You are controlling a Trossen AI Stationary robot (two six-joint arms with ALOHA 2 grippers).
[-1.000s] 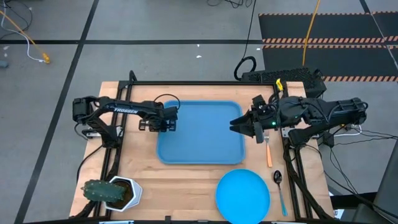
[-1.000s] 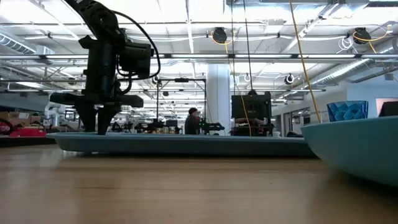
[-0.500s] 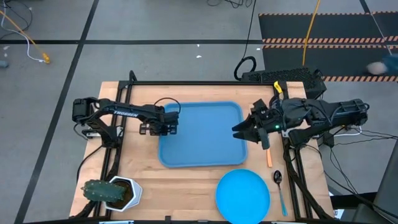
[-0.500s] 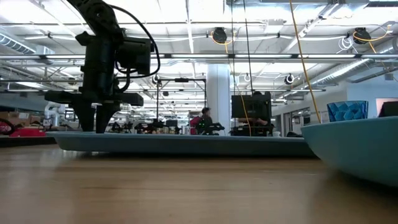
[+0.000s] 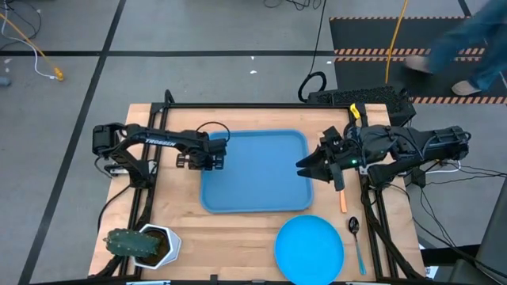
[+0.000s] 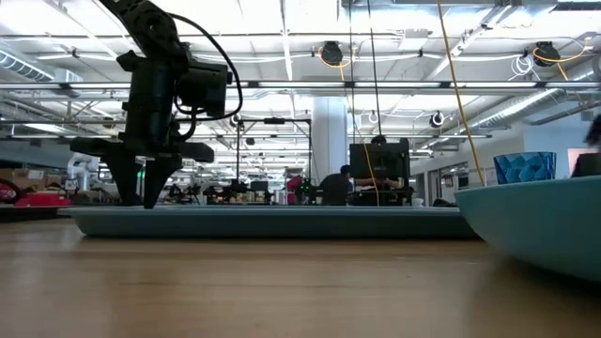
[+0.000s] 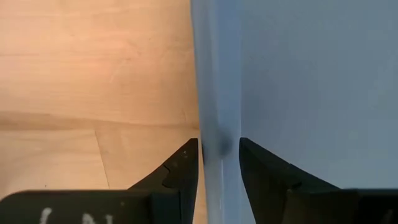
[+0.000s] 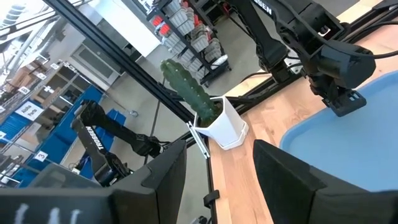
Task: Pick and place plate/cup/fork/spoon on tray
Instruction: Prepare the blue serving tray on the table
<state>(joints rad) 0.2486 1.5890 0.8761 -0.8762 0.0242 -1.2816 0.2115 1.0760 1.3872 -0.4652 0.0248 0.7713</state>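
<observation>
Fingers of the left gripper (image 7: 217,158) are set astride the tray (image 5: 255,169) rim, parted w/ slight gaps, right gripper (image 5: 305,162) spread open; nothing's loaded yet—plate (image 5: 310,248), fork (image 5: 342,195), spoon (image 5: 356,242) all left beyond the right fingers, cup seen behind the plate.

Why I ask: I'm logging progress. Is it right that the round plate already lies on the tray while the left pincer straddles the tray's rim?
Not quite. The plate lies on the bare table, in front of the tray, not on it; the high view shows this. The left pincer does straddle the tray's rim.
</observation>
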